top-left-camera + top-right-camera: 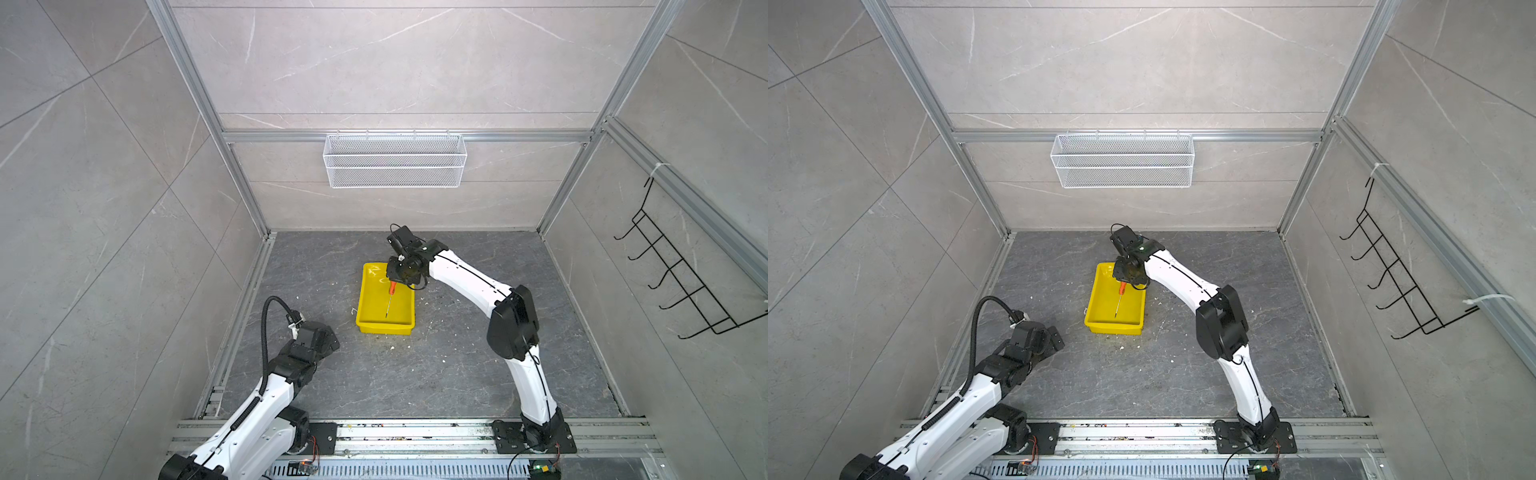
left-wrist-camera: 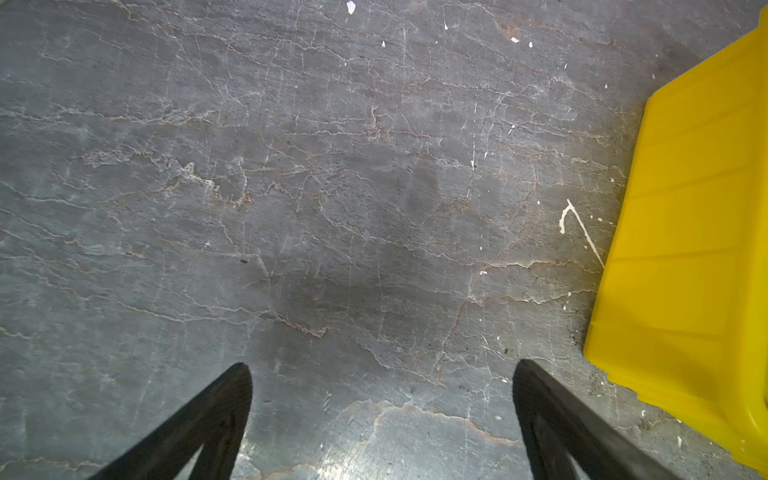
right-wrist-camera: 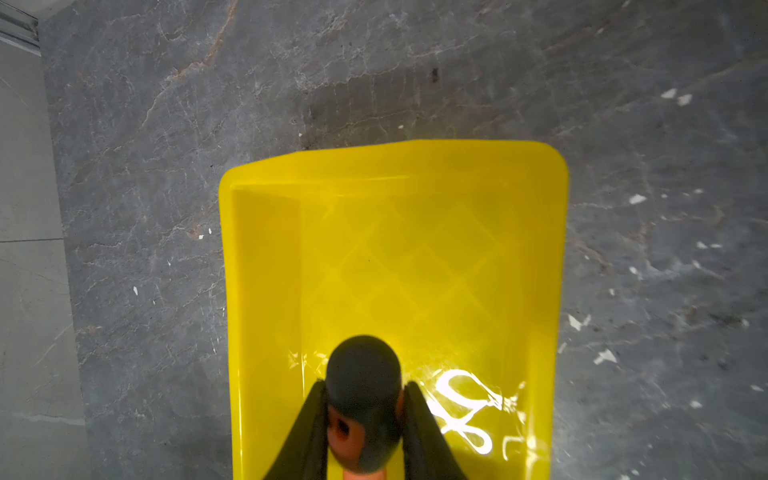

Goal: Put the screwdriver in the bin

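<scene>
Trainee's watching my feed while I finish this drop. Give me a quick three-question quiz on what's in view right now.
1. True or false: the left gripper is shut on the screwdriver.
2. Where does the right gripper hold the screwdriver? A) shaft tip B) handle, by the black end cap C) mid-shaft
3. Short answer: is the screwdriver lying loose in the yellow bin?

Key
1. False: its jaws stand open, holding nothing.
2. B.
3. No: the right gripper clamps it over the bin.
</scene>
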